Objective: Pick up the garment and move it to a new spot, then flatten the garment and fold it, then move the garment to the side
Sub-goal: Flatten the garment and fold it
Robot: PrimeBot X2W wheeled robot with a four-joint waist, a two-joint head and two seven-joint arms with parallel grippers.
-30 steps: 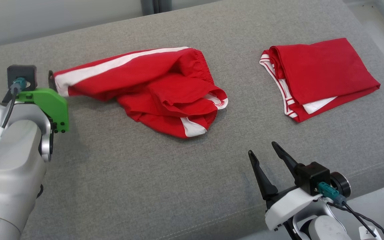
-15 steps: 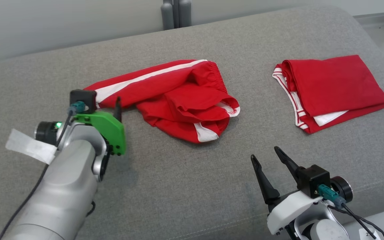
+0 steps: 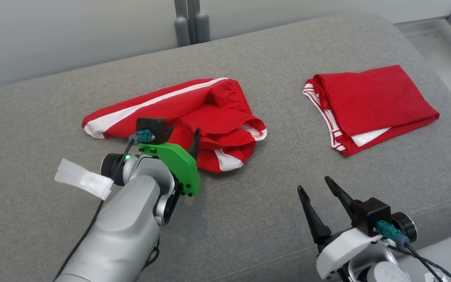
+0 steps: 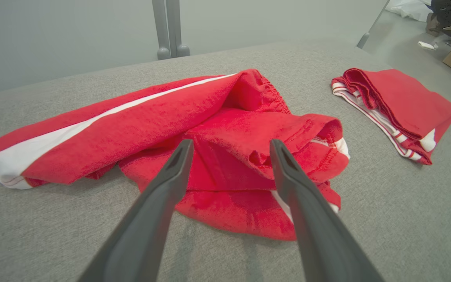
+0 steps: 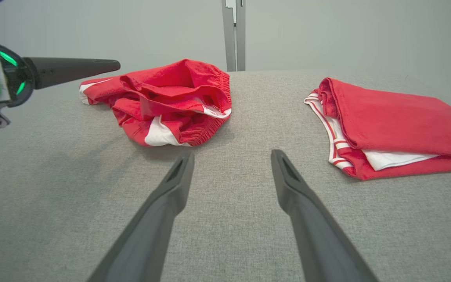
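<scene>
Hovering my left gripper [image 4: 230,144] over the near edge of the crumpled red shorts [image 3: 210,105], fingers spread wide and empty. My right gripper [image 3: 313,184] waits near right, also open and holding nothing. The shorts lie mid-cushion and look light, soft and limp. I judge the gathered waistband [image 3: 242,92] the firmest hold. The grey cushion [image 3: 249,219] looks grippy. A folded red garment [image 3: 374,98] lies far right, with a pale wall [image 3: 73,35] beyond.
</scene>
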